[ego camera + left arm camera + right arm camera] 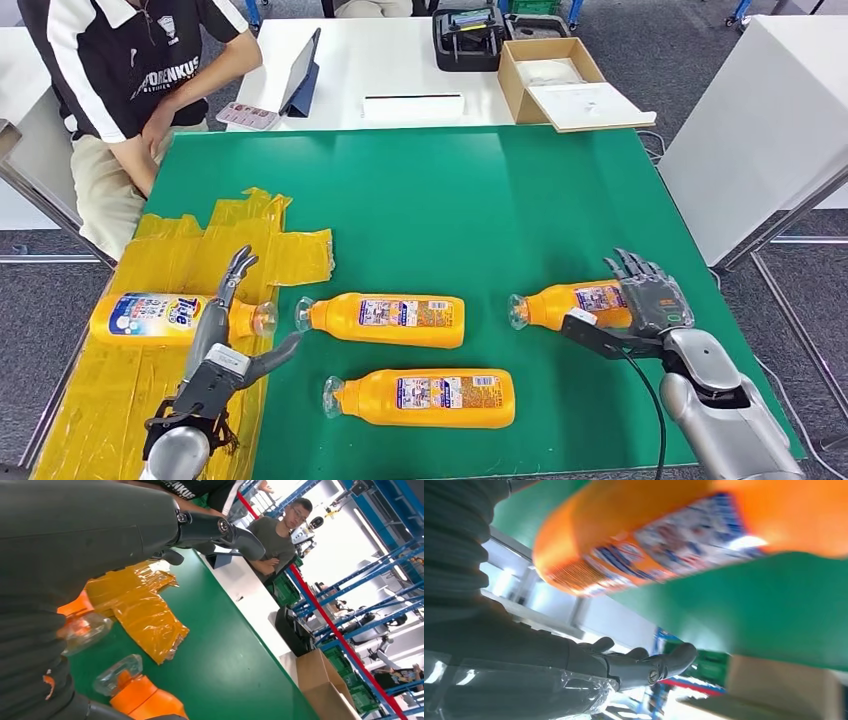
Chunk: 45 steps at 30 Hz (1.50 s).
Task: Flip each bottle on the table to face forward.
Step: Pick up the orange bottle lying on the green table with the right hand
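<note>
The left hand (222,345) hovers released, fingers spread, over the neck of the leftmost bottle (150,318). Two bottles (385,319) (425,397) lie on the tabletop (470,200) between the hands. The right hand (640,300) moves spread and grasping nothing, over the base end of the rightmost bottle (570,302).

Four orange bottles (388,319) on green bench (480,190). One cardboard box (560,78), one tablet (302,73), two people (130,80) seated.
</note>
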Tool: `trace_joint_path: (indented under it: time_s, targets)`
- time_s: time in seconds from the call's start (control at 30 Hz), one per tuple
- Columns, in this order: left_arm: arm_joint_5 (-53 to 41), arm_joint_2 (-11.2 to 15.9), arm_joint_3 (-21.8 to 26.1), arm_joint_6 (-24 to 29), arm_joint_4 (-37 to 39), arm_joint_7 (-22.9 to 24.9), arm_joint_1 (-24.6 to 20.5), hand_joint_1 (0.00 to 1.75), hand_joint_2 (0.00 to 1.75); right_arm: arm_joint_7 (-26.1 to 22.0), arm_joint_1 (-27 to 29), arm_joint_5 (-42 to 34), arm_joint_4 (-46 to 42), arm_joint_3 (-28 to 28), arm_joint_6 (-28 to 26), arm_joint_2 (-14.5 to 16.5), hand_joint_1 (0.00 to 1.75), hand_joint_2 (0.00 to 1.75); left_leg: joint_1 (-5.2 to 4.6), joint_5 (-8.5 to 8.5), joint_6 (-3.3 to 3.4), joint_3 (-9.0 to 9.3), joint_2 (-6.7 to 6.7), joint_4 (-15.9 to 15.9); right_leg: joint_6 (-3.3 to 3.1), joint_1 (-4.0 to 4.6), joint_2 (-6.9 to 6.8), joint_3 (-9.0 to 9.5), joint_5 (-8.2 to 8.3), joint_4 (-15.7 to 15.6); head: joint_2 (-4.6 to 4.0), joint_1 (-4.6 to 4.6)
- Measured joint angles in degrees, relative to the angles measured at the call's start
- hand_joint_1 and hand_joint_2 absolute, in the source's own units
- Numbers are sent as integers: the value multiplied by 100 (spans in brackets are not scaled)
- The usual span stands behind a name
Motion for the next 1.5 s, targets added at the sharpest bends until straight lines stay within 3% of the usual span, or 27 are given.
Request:
trace_joint_path:
  time_s: [0.27,0.47,0.67,0.83,0.97,1.1,1.33,1.5]
  targets:
    - [38,-8,1,29,249,-5,-126,0,175,-61,-182,123,859,-281,-193,69,0,175,0,-1,1,-1,1,0,1,0,0,0,1,0,0,-1]
    - [225,73,61,142,447,-101,-184,0,175,-97,-479,359,1385,-336,-299,347,0,175,6,-1,-1,0,18,-1,-4,2,11,1,4,4,0,0]
    - [414,204,287,305,183,-121,252,0,175,-181,-974,634,1944,-255,-375,807,0,175,5,3,-7,8,29,-1,-18,3,22,-4,10,10,0,-1]
    - [438,264,398,303,18,-124,464,0,175,-235,-1148,654,2148,-191,-411,975,0,175,6,11,-14,-1,1,-1,-19,3,-2,-5,8,13,0,0]
    - [468,291,439,260,-63,-140,572,0,175,-540,-1138,573,2149,-152,-452,1023,0,175,4,11,-14,-1,2,-1,-18,2,-2,-5,8,13,0,0]
    - [483,308,453,196,-85,-164,614,0,175,-580,-1108,502,2101,-55,-142,1040,0,175,3,11,-13,0,2,-1,-18,1,-2,-5,8,12,0,-1]
    - [506,308,430,193,10,-168,430,0,175,-219,-1312,302,2234,84,1021,902,0,175,3,11,-10,26,2,-1,-18,2,-2,13,8,9,0,1]
    - [569,311,382,250,117,-134,286,0,175,-120,-1484,252,2434,172,1234,863,0,175,2,17,-4,38,0,-1,-17,2,-2,27,9,9,0,1]
